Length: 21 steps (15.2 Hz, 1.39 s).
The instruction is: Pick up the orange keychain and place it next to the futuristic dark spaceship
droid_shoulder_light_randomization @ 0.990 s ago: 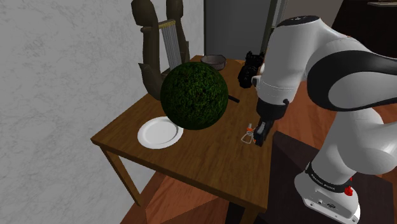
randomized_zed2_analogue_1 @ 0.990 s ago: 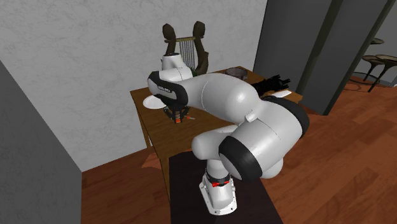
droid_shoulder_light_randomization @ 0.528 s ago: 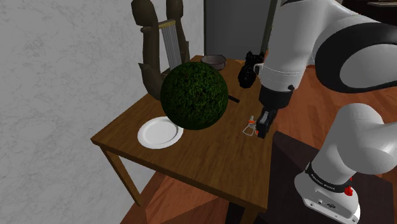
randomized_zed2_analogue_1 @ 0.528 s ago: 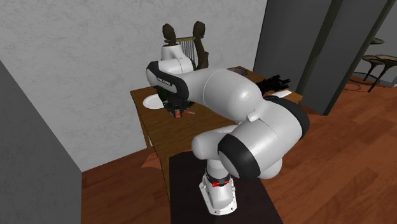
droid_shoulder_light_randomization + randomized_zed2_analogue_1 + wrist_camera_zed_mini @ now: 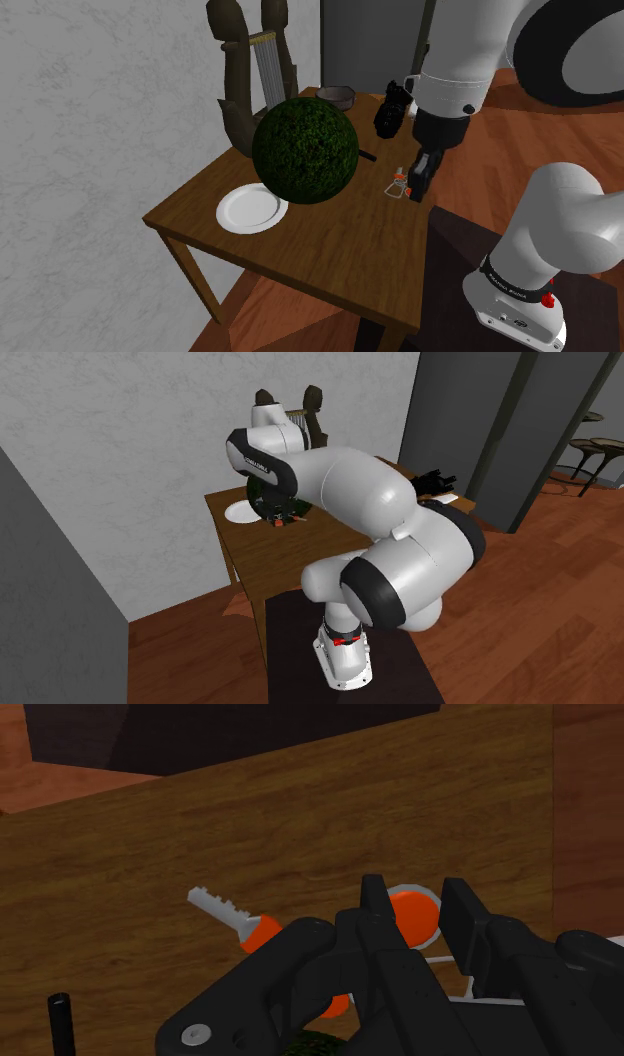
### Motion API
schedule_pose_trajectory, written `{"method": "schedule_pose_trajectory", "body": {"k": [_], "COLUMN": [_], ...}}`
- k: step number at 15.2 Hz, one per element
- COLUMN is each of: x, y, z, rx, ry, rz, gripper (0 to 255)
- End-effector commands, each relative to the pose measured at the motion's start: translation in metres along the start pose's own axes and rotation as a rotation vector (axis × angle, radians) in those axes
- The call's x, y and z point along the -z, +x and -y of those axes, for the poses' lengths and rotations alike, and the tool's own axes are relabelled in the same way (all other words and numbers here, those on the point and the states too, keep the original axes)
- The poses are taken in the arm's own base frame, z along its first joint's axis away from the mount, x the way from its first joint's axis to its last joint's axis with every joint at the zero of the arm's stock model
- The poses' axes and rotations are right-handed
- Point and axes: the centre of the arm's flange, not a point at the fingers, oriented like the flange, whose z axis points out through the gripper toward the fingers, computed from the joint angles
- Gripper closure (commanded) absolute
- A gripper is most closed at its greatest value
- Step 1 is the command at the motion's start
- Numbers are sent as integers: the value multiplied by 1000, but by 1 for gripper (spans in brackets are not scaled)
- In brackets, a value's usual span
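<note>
The black tool (image 5: 419, 190) is clamped on the orange keychain (image 5: 412, 916). Its round orange tag is pinched between the two fingers, and a silver key (image 5: 222, 908) juts out sideways. Both hang just above the wooden counter (image 5: 330, 245), still away from the dark spaceship (image 5: 391, 108) and beside a big green ball (image 5: 304, 150).

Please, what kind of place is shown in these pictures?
Probably a room in a house: a wooden table stands by a rough grey wall on a wood floor, with a white plate and a lyre on it.
</note>
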Motion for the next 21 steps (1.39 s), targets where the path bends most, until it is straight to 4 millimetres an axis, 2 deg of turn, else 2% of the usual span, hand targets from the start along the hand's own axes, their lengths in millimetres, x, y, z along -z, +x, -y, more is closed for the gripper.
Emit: {"method": "schedule_pose_trajectory", "body": {"k": [1,21], "x": [3,4], "y": [9,187], "z": [-9,-204], "rx": [0,0], "ry": [0,0], "rz": [0,0], "gripper": [255,255]}}
